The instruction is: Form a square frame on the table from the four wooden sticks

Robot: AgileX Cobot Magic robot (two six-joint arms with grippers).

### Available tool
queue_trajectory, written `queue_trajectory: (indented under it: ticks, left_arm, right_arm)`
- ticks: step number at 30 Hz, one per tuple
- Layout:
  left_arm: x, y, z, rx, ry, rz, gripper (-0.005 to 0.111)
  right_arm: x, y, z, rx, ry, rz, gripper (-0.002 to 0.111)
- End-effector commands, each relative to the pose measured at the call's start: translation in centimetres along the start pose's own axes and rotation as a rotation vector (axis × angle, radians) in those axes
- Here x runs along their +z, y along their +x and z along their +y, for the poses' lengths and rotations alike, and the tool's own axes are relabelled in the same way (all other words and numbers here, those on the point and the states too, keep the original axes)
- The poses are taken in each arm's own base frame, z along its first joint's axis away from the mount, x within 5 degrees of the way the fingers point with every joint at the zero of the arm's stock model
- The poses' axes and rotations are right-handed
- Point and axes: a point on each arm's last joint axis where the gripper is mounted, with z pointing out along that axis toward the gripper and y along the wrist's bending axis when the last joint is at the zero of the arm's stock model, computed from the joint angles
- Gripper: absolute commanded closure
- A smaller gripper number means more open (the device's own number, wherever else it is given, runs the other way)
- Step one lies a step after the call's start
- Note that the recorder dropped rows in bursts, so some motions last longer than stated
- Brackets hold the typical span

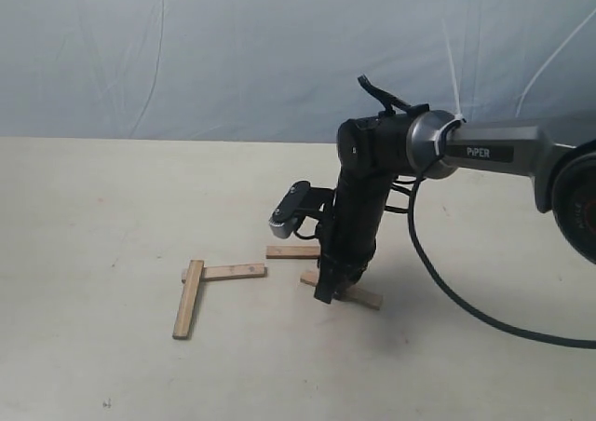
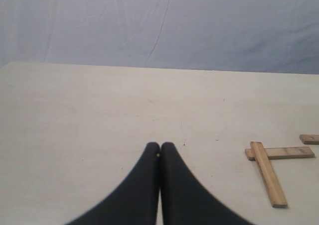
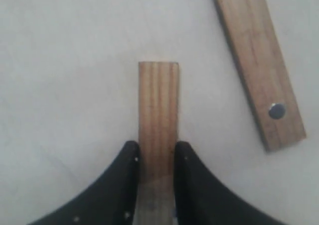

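**Right Gripper Clamped on One Stick, Left Gripper Closed and Empty**

The work surface is a pale cream table [image 1: 93, 207] with faint specks.

Nearest the exterior camera lies the near stick [image 1: 188, 299], which runs roughly front to back. Its far end overlaps the left end of the crossing stick [image 1: 228, 272], and together they form one corner with the ends jutting slightly. The left wrist view shows the same pair, with the near stick [image 2: 268, 173] lying on top of the crossing stick [image 2: 281, 152].

To the right of this corner, apart from it, is the held stick [image 1: 358, 295], set at an angle. The right gripper [image 1: 328, 291] points straight down at it. In the right wrist view, the right gripper [image 3: 157, 150] has both fingers pressed against the long edges of the held stick [image 3: 158, 105], and the free end projects past the fingertips. The held stick rests on the table.

Just behind the gripper lies the far stick [image 1: 291, 251], with its right end hidden by the gripper. Close up, the far stick [image 3: 256, 60] is near the held stick but not touching it, and it carries a round metal dot [image 3: 276, 110] near its end.

The left gripper [image 2: 159, 150] has its fingers together with nothing between them. It points across bare table, well to the left of the sticks.

A black cable [image 1: 447, 281] trails from the right arm [image 1: 484, 151]. A wrinkled blue-grey backdrop [image 1: 186, 48] closes the scene.
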Motion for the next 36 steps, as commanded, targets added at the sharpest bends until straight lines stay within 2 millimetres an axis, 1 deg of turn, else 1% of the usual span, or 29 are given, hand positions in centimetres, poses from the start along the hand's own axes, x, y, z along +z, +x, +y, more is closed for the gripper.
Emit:
queue_trajectory:
  ticks: [1,4,6,9,12,16,18,21,23,26,29,36]
  left_arm:
    - [0.0,0.1,0.0,0.007,-0.002,0.001,0.107]
    - [0.0,0.1,0.0,0.007,-0.002,0.001,0.107]
    - [0.0,0.1,0.0,0.007,-0.002,0.001,0.107]
    - [0.0,0.1,0.0,0.007,-0.002,0.001,0.107]
    - [0.0,0.1,0.0,0.007,-0.002,0.001,0.107]
    - [0.0,0.1,0.0,0.007,-0.002,0.001,0.107]
    - [0.0,0.1,0.0,0.007,-0.002,0.001,0.107]
    - [0.0,0.1,0.0,0.007,-0.002,0.001,0.107]
    - [0.0,0.1,0.0,0.007,-0.002,0.001,0.107]
    - [0.0,0.1,0.0,0.007,-0.002,0.001,0.107]
    - [0.0,0.1,0.0,0.007,-0.002,0.001,0.107]
    - [0.0,0.1,0.0,0.007,-0.002,0.001,0.107]
  right_arm:
    - [0.9,0.7,0.1,0.076,-0.01,0.077,0.108]
    - [-0.1,0.1,0.6,0.208,0.003,0.053,0.108]
    - [-0.6,-0.6,1.7,0.297,0.009,0.039,0.108]
    - [-1.5,-2.1,3.5,0.507,0.045,0.002,0.108]
    - [-2.5,-3.5,5.1,0.664,0.089,-0.055,0.108]
    - [-3.7,-5.2,6.9,0.757,0.097,-0.101,0.108]
    - [-4.0,-6.0,7.6,0.843,0.092,-0.141,0.108]
    - [-4.1,-7.0,8.8,0.922,0.11,-0.19,0.108]
    - [-4.1,-7.3,9.2,0.962,0.146,-0.21,0.108]
    - [-3.6,-7.5,9.3,1.039,0.178,-0.233,0.108]
    - [-2.7,-7.6,9.2,1.087,0.171,-0.241,0.108]
    - [-1.0,-8.1,9.0,1.104,0.153,-0.267,0.108]
